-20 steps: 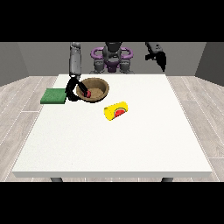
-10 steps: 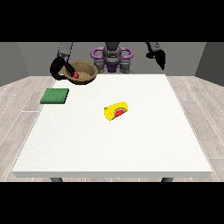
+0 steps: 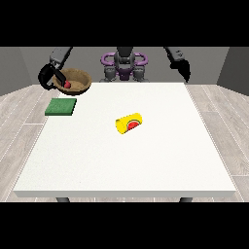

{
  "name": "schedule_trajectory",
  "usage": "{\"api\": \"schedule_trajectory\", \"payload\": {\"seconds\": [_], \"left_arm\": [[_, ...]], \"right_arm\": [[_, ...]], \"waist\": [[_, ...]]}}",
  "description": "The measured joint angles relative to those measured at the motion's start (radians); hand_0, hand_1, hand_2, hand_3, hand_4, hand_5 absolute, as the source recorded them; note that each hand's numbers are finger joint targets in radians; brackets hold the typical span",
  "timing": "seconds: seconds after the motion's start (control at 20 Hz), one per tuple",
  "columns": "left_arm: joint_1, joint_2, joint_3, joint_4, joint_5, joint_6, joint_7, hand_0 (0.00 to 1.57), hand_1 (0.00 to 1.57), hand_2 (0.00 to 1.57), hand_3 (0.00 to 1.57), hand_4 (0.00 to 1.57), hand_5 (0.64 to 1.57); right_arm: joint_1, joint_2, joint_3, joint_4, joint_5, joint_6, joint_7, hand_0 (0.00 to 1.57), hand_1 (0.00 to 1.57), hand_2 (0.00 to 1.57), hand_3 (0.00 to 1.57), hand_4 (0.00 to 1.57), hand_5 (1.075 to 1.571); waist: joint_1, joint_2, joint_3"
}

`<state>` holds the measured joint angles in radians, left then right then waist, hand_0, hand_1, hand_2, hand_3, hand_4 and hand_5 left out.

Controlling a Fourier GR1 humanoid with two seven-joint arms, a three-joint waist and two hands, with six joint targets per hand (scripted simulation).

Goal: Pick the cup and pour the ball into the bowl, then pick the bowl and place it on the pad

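Hand at the view's left (image 3: 50, 77), fingers gripping the bowl (image 3: 77, 80) containing the ball (image 3: 67, 84), holds it above the pad (image 3: 61, 106). Cup (image 3: 129, 122) lies sideways on the white tabletop (image 3: 126, 160). Finger state of the hand at the view's right (image 3: 184, 69): cannot tell.

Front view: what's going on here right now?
The hand at the view's left holds the brown bowl raised above the table's far left corner, with the red ball inside it. The green pad lies just below, on the table, bare. The yellow cup lies on its side near the table's middle. The hand at the view's right hangs off the table's far right corner, holding nothing.
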<state>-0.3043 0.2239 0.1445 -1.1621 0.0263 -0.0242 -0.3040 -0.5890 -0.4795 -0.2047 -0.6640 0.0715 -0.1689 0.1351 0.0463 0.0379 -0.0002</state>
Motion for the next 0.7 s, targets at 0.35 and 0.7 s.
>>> {"api": "schedule_trajectory", "payload": {"seconds": [0.35,0.7], "left_arm": [[-0.056,0.227,0.199,0.029,0.168,-0.175,0.007,0.0,0.0,0.0,0.0,1.28,1.571],[-0.063,0.411,0.35,0.191,0.265,-0.343,-0.086,0.0,0.0,0.0,0.0,1.19,1.557]], "right_arm": [[0.048,-0.078,-0.075,0.013,-0.044,0.039,-0.116,1.57,1.57,1.57,0.0,0.82,1.57],[0.04,-0.079,-0.099,-0.015,-0.057,0.01,-0.155,1.57,1.57,1.57,0.0,0.75,1.566]], "waist": [[0.032,0.081,0.0005],[0.032,0.156,-0.0002]]}}
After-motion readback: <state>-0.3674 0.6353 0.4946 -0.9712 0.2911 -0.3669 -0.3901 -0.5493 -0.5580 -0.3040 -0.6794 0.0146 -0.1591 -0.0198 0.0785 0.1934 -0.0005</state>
